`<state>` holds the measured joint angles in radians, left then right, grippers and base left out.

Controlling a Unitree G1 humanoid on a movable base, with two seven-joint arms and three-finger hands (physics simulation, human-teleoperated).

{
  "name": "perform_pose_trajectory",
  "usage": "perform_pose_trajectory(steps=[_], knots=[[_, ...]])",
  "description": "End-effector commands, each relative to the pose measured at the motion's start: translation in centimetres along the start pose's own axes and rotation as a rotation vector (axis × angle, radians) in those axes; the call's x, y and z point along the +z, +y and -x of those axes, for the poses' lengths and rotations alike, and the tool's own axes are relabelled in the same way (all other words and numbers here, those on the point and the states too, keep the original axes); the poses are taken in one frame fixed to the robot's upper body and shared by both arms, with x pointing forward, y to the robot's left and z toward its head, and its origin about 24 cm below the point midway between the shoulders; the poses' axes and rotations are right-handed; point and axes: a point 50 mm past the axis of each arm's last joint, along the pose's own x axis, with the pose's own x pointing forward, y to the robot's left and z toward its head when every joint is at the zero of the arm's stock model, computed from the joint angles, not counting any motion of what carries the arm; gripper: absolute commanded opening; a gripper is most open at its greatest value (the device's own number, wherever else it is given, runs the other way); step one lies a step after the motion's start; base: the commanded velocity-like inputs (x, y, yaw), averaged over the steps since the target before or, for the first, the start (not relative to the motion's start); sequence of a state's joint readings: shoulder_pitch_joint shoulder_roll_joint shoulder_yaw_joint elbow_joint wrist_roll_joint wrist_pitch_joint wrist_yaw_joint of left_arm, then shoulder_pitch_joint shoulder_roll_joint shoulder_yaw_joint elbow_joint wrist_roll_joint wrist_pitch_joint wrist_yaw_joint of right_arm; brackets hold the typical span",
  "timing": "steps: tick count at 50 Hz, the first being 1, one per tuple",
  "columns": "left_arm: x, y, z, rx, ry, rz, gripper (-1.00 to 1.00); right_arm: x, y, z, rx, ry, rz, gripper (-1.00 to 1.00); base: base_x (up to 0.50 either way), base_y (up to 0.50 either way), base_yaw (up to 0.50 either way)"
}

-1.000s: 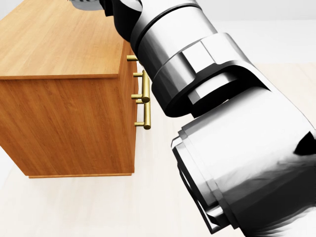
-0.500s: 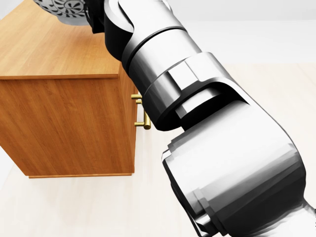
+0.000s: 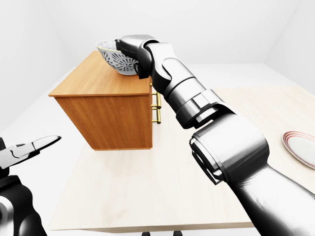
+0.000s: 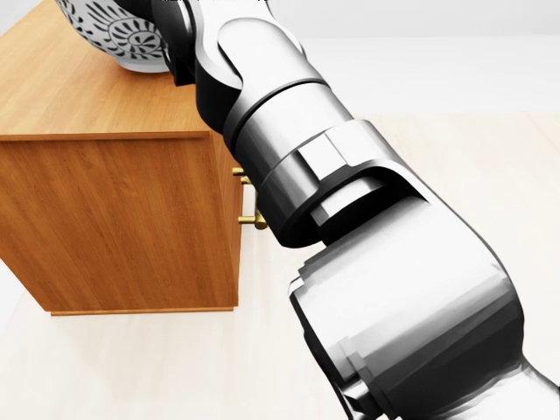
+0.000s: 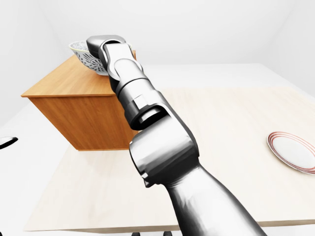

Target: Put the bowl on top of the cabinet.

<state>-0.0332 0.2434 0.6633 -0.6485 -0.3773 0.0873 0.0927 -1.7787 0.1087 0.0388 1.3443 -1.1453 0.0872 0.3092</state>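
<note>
Cabinet (image 3: 113,120): boxy wood, flat top.
Bowl (image 3: 114,60): round, dark-patterned, hung over that top.
Right hand (image 3: 126,45): gripped the bowl's rim.
Left hand (image 3: 28,149): fingers spread.

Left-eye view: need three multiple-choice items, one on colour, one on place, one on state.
1. What colour rings the plate?
A) blue
B) red
C) green

2. Where is the bowl?
A) on the plate
B) above the cabinet top
C) inside the cabinet

3. How is the left hand?
A) shut on the bowl
B) shut on the plate
C) open, empty

Answers:
1 B: red rings circle its white rim.
2 B: the right hand holds it over the wooden top.
3 C: its fingers are spread at the view's lower left, with nothing between them.
</note>
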Motion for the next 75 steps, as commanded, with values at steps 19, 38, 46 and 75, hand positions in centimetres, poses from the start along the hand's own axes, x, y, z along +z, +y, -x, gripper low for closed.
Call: perform_pose_trajectory(steps=[19,38,46,75], knots=[[-0.2,-0.1,0.1,-0.004,0.011,-0.003,1.0,-0.5,1.2,-0.3,0.002,-0.02,-0.122,-0.62,0.0,0.0,0.0],[0.1,-0.3,0.1,-0.01,-0.004,0.0,1.0,3.0,-5.2,1.5,-0.225,-0.097,-0.054,1.0,0.0,0.0,0.0],[0.2,-0.4,0.1,-0.014,-0.008,-0.002,1.0,6.8,-10.5,4.2,-0.371,-0.198,-0.028,1.0,0.0,0.0,0.0],[-0.2,-0.5,0.2,-0.017,0.007,-0.008,1.0,6.9,-15.7,7.7,-0.75,-0.337,-0.319,1.0,0.0,0.0,0.0]])
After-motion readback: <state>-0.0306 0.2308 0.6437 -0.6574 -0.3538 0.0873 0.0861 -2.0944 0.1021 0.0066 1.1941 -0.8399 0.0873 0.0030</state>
